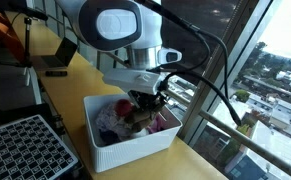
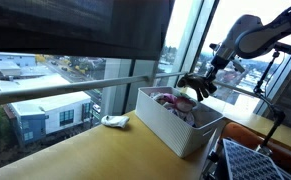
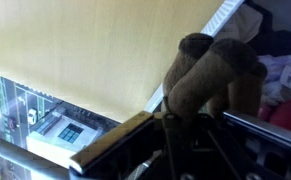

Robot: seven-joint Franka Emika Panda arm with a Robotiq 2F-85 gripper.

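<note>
Plush toy (image 3: 210, 80), brown and soft, sits clamped in my hand (image 1: 146, 99), jaws narrow around it, over the white bin (image 1: 135, 150) on the wooden surface (image 2: 75, 150).

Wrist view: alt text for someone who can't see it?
A brown plush toy is clamped in the dark jaws, with a pale wooden tabletop beyond it. A white bin of fabrics lies at right; buildings show lower left.
</note>
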